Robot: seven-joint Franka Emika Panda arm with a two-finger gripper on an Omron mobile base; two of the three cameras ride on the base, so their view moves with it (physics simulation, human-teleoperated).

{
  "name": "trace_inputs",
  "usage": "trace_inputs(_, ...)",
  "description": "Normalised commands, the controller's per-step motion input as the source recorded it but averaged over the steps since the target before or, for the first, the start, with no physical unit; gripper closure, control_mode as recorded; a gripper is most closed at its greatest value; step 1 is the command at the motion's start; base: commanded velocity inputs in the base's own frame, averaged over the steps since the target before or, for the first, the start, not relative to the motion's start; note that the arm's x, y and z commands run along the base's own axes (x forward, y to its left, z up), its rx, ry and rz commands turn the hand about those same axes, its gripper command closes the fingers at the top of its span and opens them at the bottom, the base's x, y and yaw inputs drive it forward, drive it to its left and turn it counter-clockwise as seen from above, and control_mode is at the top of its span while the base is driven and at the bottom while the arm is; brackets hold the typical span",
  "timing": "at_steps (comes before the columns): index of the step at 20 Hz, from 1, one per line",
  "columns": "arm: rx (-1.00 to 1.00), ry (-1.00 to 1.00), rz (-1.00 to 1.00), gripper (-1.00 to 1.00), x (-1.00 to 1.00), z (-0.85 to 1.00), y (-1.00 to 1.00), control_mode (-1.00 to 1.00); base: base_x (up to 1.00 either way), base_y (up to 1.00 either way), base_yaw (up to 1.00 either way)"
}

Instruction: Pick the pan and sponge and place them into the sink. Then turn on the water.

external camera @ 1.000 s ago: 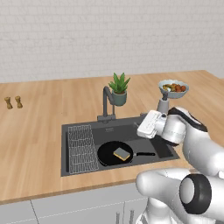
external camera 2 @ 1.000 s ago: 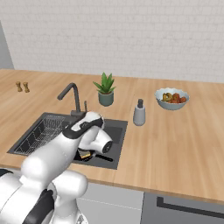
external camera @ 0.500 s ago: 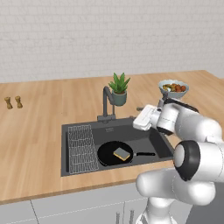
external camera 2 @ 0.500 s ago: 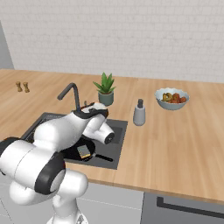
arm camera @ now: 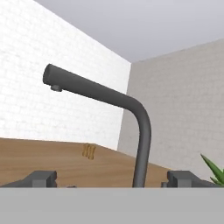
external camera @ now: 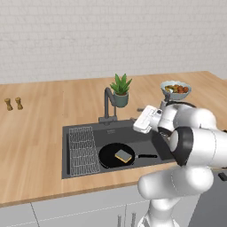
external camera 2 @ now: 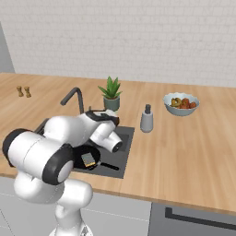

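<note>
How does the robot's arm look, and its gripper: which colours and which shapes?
The arm is made of thick, rounded, glossy white segments with dark grey to black rings at the joints. It ends in a boxy white hand. The gripper has two small, blocky dark grey finger tips. No cables or markings are visible.

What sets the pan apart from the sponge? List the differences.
1. Colour: the pan is all black; the sponge is yellow with a grey top.
2. Shape: the pan is round with a long thin handle; the sponge is a small rectangular block.
3. Size: the pan is far wider than the sponge.
4. Position: the pan rests on the floor of the sink; the sponge lies inside the pan.

Shared: both are already in the sink.
</note>
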Motion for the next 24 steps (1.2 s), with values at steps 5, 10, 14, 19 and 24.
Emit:
trace_inputs(5,-0.06,0.0,0.0,-1.0,0.39,-0.13,0.18,-1.0,0.0,0.0,0.0)
trace_inputs(10,-0.02,0.0,0.0,-1.0,0.4,-0.06,0.14,-1.0,0.0,0.0,0.0)
trace_inputs(14,0.0,0.0,0.0,-1.0,0.39,-0.08,0.14,-1.0,0.0,0.0,0.0)
trace_inputs(19,-0.02,0.0,0.0,-1.0,0.35,-0.16,0.16,-1.0,0.0,0.0,0.0)
trace_inputs(24,-0.05,0.0,0.0,-1.0,0.36,-0.23,0.16,-1.0,0.0,0.0,0.0)
